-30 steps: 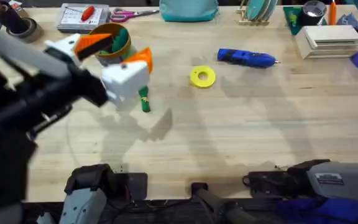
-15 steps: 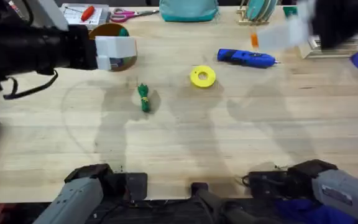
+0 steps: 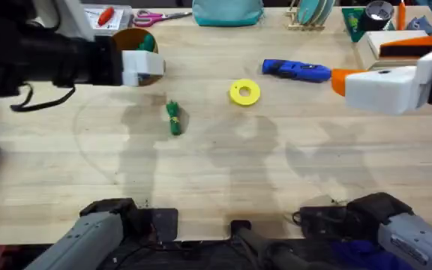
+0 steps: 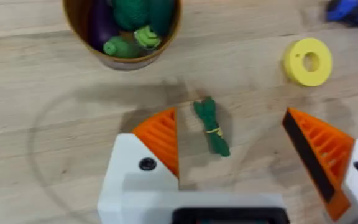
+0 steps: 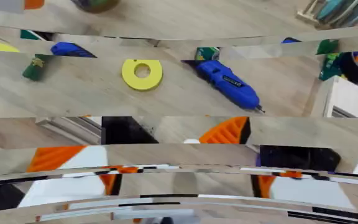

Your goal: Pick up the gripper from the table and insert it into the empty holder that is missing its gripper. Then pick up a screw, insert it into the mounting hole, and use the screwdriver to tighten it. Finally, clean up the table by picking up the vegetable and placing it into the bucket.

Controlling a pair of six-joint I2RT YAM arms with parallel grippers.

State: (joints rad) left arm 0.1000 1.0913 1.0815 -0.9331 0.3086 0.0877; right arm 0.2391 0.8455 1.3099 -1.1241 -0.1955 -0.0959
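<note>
The vegetable (image 4: 211, 126) lies loose on the counter (image 3: 223, 172), just short of the bucket (image 4: 123, 31) and well to the side of the yellow ring (image 3: 244, 92). In the left wrist view it sits between the left gripper (image 4: 247, 152)'s jaws, which stand wide apart, its long axis running roughly away from the bucket. The left arm looks nearer. The right gripper (image 3: 381, 82) hangs just to the right of the screwdriver (image 3: 297, 70); I cannot tell whether its jaws are apart.

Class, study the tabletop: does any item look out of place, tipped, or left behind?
One item does: the green toy vegetable lies loose on the bare table, apart from the yellow bucket that already holds similar toys. The blue screwdriver and yellow ring lie flat, undisturbed.
</note>
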